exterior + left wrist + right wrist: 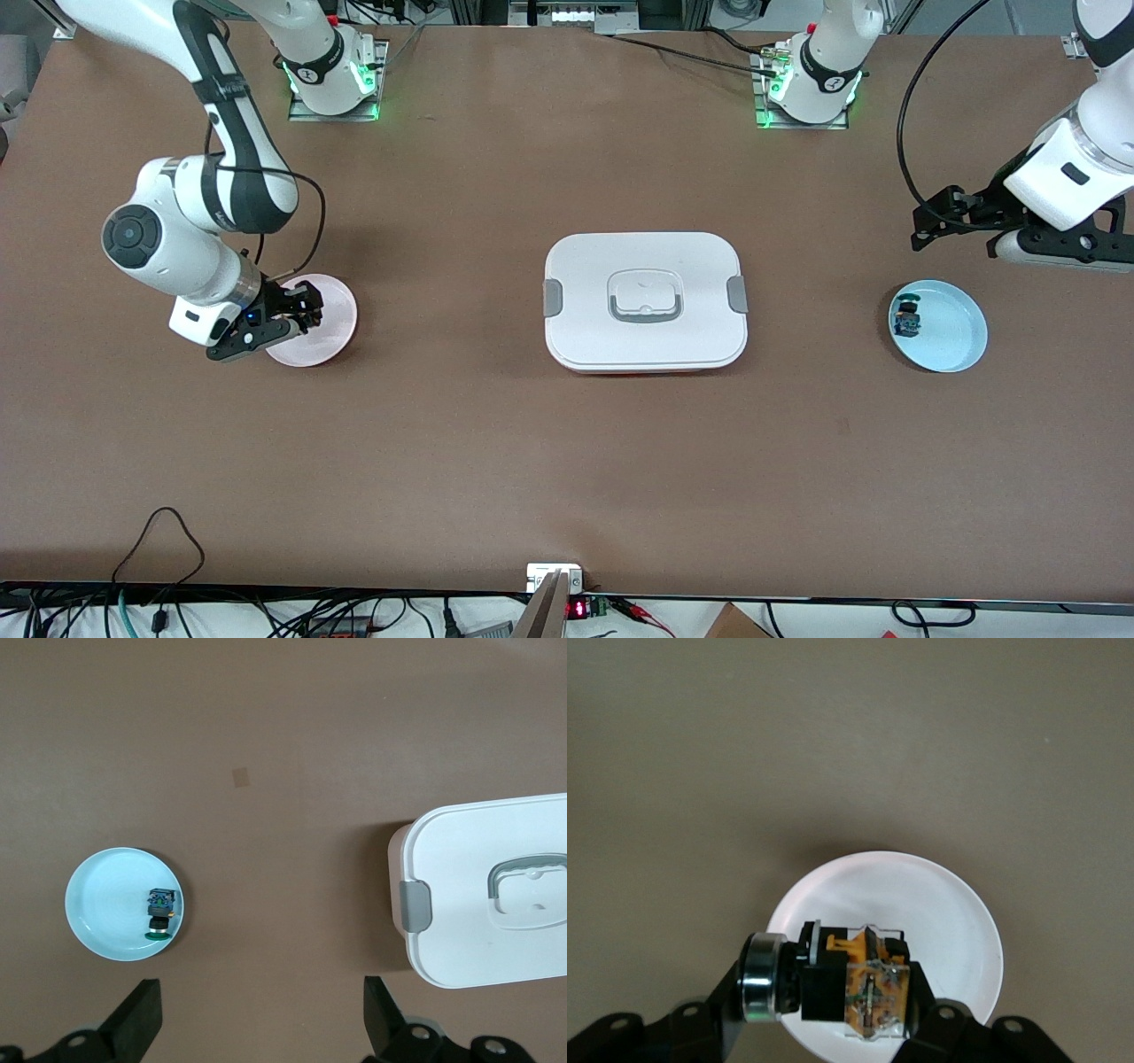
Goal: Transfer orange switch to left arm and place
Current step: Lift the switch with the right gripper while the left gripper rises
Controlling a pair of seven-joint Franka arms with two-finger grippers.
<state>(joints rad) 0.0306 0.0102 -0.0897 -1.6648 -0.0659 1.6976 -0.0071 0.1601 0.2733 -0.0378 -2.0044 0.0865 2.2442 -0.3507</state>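
My right gripper (301,310) is over the pink plate (335,330) at the right arm's end of the table. In the right wrist view it (837,1008) is shut on the orange switch (846,981), which has a black body, a silver ring and an orange-yellow end, well above the plate (921,895). The white box (645,301) sits at the table's middle and also shows in the left wrist view (496,895). My left gripper (930,221) hangs open and empty over bare table beside the blue plate; its fingers (142,1014) stand wide apart.
A light blue plate (955,341) at the left arm's end holds the small blue-and-green-topped switch (907,319), also seen in the left wrist view (161,914). Brown table (443,443) surrounds the box. Cables run along the table edge nearest the front camera.
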